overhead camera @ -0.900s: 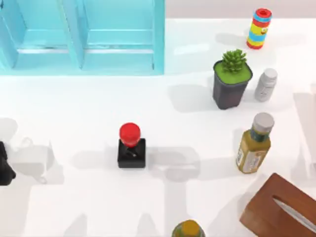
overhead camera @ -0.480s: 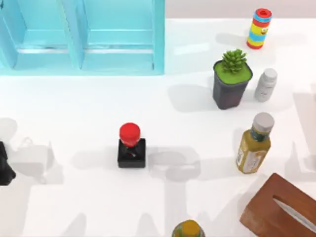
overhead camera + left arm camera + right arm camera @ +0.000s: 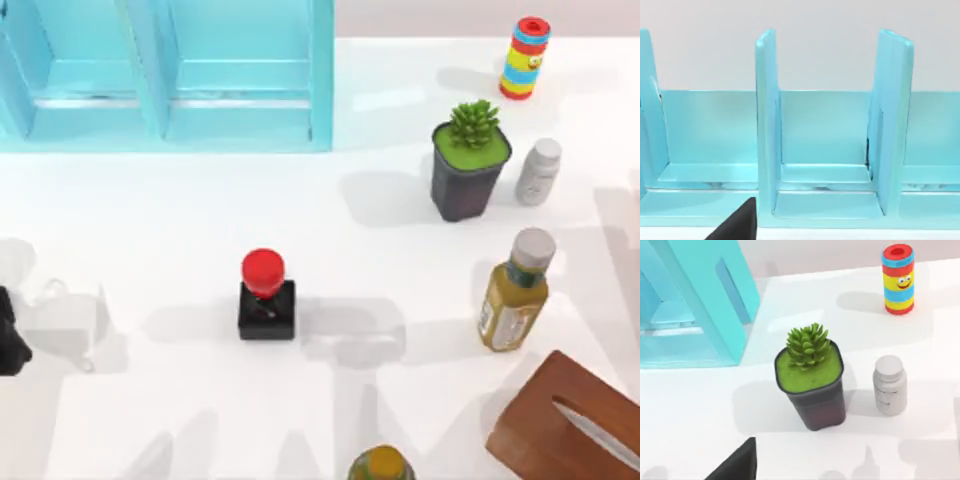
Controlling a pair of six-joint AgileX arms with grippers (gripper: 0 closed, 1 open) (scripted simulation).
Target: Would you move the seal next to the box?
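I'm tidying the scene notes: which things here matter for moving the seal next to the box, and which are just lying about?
Belongs to the job:
- black square-based seal with a round red knob
- brown wooden tissue box

Just lying about:
- teal-blue cabinet
- potted green succulent
- small white bottle
- striped toy cylinder
- yellow-green sauce bottle

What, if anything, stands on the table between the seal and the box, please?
In the top view, the straight stretch from the seal to the box is bare white table, crossed by shadows. A yellow-capped bottle sits just below that line.

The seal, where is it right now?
In the top view the seal stands upright left of the table's centre, below the teal cabinet, far left of the box.
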